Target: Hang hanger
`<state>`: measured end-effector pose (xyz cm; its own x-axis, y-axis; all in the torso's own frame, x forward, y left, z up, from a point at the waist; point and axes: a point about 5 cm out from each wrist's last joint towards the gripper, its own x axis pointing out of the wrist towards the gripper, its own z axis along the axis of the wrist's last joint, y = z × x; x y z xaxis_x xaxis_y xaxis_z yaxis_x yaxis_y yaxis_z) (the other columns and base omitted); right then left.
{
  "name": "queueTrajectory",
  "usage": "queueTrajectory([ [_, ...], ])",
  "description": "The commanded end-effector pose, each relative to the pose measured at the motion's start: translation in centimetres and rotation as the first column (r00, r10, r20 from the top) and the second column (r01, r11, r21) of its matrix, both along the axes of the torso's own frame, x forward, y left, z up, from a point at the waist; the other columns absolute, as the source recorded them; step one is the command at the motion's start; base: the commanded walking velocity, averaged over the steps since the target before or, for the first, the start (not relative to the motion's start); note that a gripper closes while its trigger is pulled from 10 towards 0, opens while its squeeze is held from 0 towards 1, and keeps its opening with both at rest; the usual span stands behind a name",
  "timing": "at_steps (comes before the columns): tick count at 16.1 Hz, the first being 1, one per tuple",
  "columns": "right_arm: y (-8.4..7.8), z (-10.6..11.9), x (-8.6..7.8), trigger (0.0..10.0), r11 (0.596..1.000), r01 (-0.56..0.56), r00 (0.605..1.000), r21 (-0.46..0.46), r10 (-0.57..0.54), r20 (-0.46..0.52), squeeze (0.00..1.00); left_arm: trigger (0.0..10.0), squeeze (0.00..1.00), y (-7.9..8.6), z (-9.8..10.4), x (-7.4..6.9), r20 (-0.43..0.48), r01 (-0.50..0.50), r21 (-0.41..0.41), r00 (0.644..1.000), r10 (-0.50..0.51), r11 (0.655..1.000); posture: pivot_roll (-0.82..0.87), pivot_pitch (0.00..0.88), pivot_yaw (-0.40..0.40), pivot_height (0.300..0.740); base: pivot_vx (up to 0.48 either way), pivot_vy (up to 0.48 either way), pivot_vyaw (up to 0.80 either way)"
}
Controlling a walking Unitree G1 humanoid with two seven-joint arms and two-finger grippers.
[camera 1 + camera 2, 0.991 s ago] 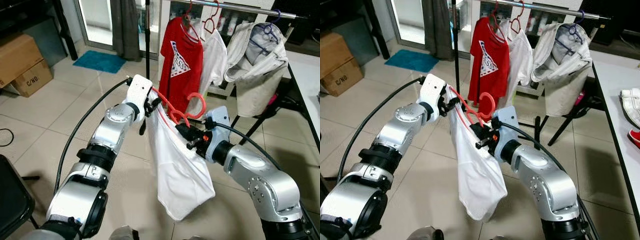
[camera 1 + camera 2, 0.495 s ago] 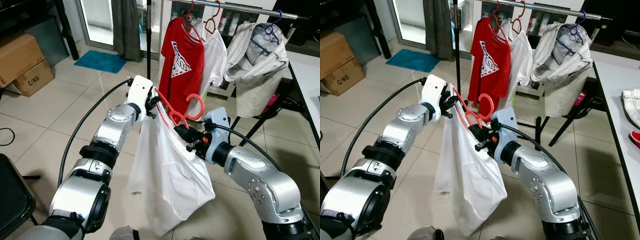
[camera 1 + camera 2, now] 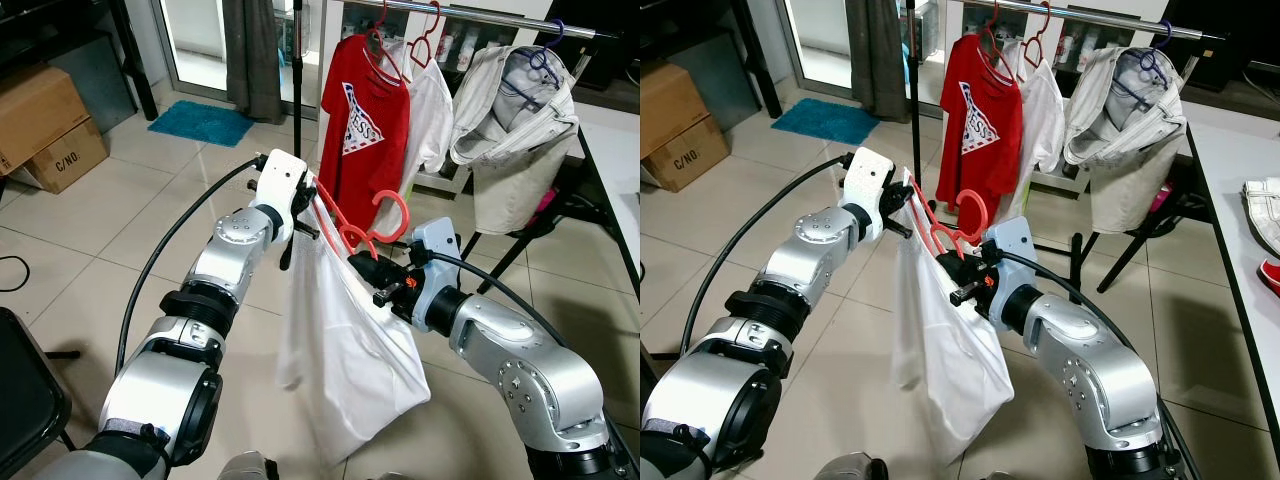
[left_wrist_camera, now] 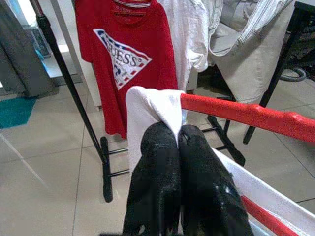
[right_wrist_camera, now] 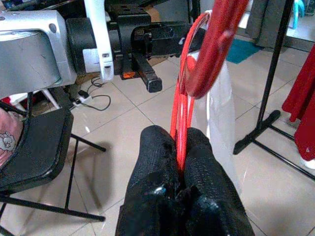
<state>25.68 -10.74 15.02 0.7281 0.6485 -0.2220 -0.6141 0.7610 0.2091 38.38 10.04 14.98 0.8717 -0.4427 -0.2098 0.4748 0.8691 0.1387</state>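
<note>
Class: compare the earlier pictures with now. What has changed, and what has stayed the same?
The white shirt swung out leftward, then settled back narrower. No grip changed: the left gripper stays clamped on the shirt's shoulder and the right gripper on the red hanger. The rack clothes stayed put.

Both arms were brushed silver with black joint rings. The left gripper (image 3: pixel 305 205) wore a white housing, the right gripper (image 3: pixel 362 262) a pale blue-white one with orange marks; black cables trailed from each wrist.
</note>
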Motion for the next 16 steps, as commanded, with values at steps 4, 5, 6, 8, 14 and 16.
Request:
queueTrajectory([
  [4,0.2,0.8,-0.1,10.0,1.000,-0.019,0.999,0.013,0.019,0.045,0.00,0.0,0.00,-0.1,0.0,-0.1,0.012,0.011,-0.013,1.000,-0.011,1.000,-0.08,0.000,-0.017,0.740,0.000,0.000,0.00],
  [5,0.1,0.8,0.0,10.0,1.000,-0.010,0.999,0.007,0.010,0.042,0.00,0.0,0.00,0.0,0.0,-0.1,0.014,0.002,-0.018,1.000,-0.002,1.000,-0.08,0.000,-0.018,0.740,0.000,0.000,0.00],
  [6,-0.2,0.6,0.2,10.0,1.000,0.019,0.999,-0.007,-0.019,0.030,0.00,0.0,0.00,0.1,0.1,-0.1,0.020,-0.012,-0.023,1.000,0.013,1.000,-0.07,0.000,-0.018,0.740,0.000,0.000,0.00],
  [8,-1.6,-0.6,1.3,10.0,0.976,0.209,0.977,-0.055,-0.211,-0.032,0.00,0.0,0.00,0.6,0.6,0.0,0.053,-0.060,-0.042,0.997,0.062,0.997,-0.07,0.000,-0.017,0.740,0.000,0.000,0.00],
  [14,-3.3,-3.0,1.3,10.0,0.901,0.394,0.899,-0.183,-0.419,-0.125,0.00,0.0,0.00,2.2,0.5,0.0,0.056,-0.181,-0.060,0.981,0.185,0.982,-0.07,0.001,-0.024,0.740,0.000,0.000,0.00],
  [16,-2.3,-2.7,1.1,10.0,0.936,0.312,0.934,-0.165,-0.334,-0.125,0.00,0.0,0.00,2.0,0.4,0.1,0.050,-0.176,-0.060,0.982,0.180,0.982,-0.07,0.001,-0.023,0.740,0.000,0.000,0.00],
])
